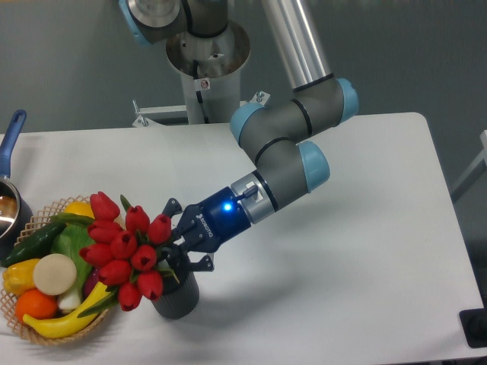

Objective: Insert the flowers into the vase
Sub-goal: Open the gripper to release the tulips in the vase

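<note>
The flowers [122,247], a bunch of red tulips with closed buds, lean to the left with their buds over the edge of the wicker basket. Their stems run down into the vase [176,296], a short dark ribbed cylinder standing at the front of the table. My gripper [176,255] reaches in from the upper right and sits just above the vase's rim at the stems. Its finger links are closed around the stems, gripping the bunch. The fingertips and most of the stems are hidden behind the buds and the gripper.
A woven wicker basket [53,338] of produce (banana, orange, onion, cucumber, green leafy vegetable) stands at the front left, below the tulip buds. A pot with a blue handle [11,137] is at the left edge. The robot base [207,68] stands at the back.
</note>
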### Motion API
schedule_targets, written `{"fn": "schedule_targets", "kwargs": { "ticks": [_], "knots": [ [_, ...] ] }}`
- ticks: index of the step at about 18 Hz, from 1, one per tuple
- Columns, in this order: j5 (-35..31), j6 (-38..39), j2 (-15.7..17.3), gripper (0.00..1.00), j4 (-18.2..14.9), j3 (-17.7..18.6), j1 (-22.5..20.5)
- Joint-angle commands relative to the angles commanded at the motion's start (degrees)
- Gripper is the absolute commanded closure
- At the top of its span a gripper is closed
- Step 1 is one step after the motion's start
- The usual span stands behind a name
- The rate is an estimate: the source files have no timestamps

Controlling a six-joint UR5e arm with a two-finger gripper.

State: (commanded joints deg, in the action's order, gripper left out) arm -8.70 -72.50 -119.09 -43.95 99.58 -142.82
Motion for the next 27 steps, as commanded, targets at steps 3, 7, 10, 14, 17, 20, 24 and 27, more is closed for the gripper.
{"fn": "schedule_targets", "kwargs": {
  "ticks": [3,7,10,14,17,20,24,27],
  "knots": [
    [0.0,-1.3,-0.3,0.89,0.0,0.6,0.0],
    [0.0,-1.2,-0.2,0.47,0.0,0.8,-0.2],
    [0.1,-1.2,0.0,0.0,-0.1,0.9,-0.2],
    [0.2,-1.2,0.4,0.0,-0.1,1.3,-0.4],
    [0.3,-1.1,1.5,0.0,-0.1,2.4,-1.5],
    [0.4,-0.9,4.5,0.0,-0.1,4.0,-3.3],
    [-0.3,-1.0,7.5,0.0,-0.1,5.2,-6.6],
    [-2.0,-1.3,9.0,0.0,-0.1,5.2,-9.3]
  ]
}}
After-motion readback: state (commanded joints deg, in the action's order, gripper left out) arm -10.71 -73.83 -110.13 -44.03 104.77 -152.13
